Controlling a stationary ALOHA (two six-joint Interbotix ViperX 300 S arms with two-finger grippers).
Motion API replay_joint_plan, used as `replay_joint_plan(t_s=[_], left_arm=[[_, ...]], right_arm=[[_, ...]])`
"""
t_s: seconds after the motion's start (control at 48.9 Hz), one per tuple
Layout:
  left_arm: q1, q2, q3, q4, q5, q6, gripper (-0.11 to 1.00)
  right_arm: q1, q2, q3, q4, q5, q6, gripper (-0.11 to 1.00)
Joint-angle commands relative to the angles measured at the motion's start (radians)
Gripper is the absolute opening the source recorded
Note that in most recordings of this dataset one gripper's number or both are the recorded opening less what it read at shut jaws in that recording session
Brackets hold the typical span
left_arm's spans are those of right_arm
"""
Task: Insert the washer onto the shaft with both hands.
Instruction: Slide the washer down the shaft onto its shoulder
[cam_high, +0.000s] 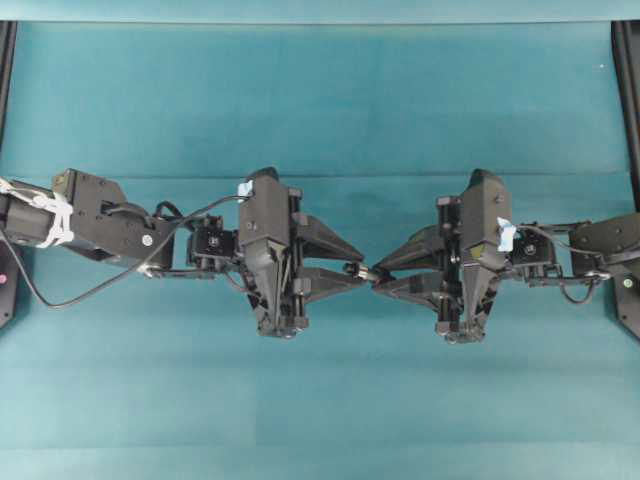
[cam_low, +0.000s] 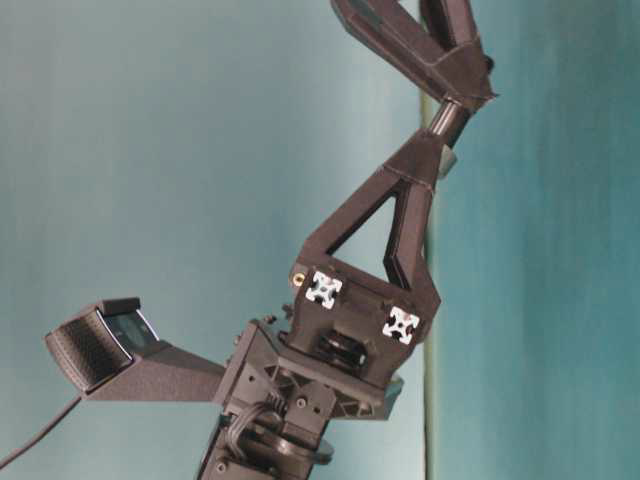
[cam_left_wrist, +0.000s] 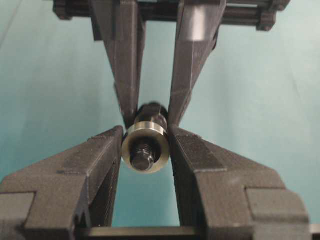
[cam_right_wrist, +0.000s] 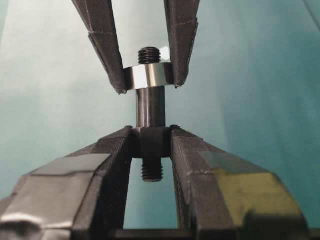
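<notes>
Gripping washer (cam_right_wrist: 145, 76): left pincer (cam_high: 357, 271) | right pincer (cam_high: 380, 277) clenched on shaft (cam_right_wrist: 150, 107) | teal tabletop (cam_high: 320, 110) beneath

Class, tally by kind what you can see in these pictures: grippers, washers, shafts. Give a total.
Grippers: 2, the left gripper and the right gripper
Washers: 1, the washer
Shafts: 1, the shaft
Total: 4
</notes>
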Motion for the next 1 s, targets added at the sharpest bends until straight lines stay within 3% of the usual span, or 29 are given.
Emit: replay_joint_plan(t_s=[0.0,0.982], left_arm=[[-0.006,-0.002,-0.021,0.003,-0.003,0.003,0.37],[-0.014,0.026,-0.067,0.003,0.061,0.015,0.37]], right_arm=[[-0.003,-0.005,-0.032,-0.002,-0.006,-0.006,0.0],[-0.003,0.005,-0.048,-0.002,0.002,-0.017,0.0]])
